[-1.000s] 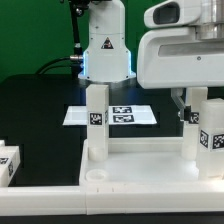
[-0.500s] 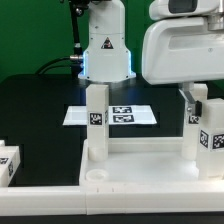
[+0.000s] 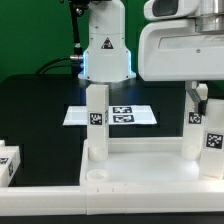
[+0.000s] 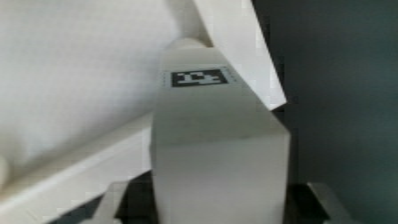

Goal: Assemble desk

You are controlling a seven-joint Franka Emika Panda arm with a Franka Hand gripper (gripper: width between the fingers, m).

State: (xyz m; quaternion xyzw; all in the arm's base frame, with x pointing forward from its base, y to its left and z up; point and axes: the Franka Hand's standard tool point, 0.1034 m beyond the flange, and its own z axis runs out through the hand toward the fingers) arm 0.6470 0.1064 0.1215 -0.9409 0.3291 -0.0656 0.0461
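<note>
The white desk tabletop (image 3: pixel 140 165) lies flat in the foreground of the exterior view, rim up. Three white square legs stand upright on it: one at the exterior view's left (image 3: pixel 95 120), two at its right (image 3: pixel 207 135), each with a black-and-white tag. My gripper (image 3: pixel 200 98) hangs over the top of the near right leg, one finger (image 3: pixel 190 100) against its side. In the wrist view that leg (image 4: pixel 217 130) fills the space between my fingers (image 4: pixel 320 203), and my gripper (image 4: pixel 217 205) is shut on it. The tabletop (image 4: pixel 71 90) shows pale beyond the leg.
The marker board (image 3: pixel 125 115) lies on the black table behind the tabletop. Another tagged white leg (image 3: pixel 8 160) lies at the exterior view's left edge. A long white rail (image 3: pixel 40 195) runs along the front. The arm's base (image 3: pixel 105 45) stands at the back.
The gripper has stayed over the near right leg, and its fingers have closed in onto the leg's sides. That leg has turned in my grip; the other legs and the tabletop have not moved.
</note>
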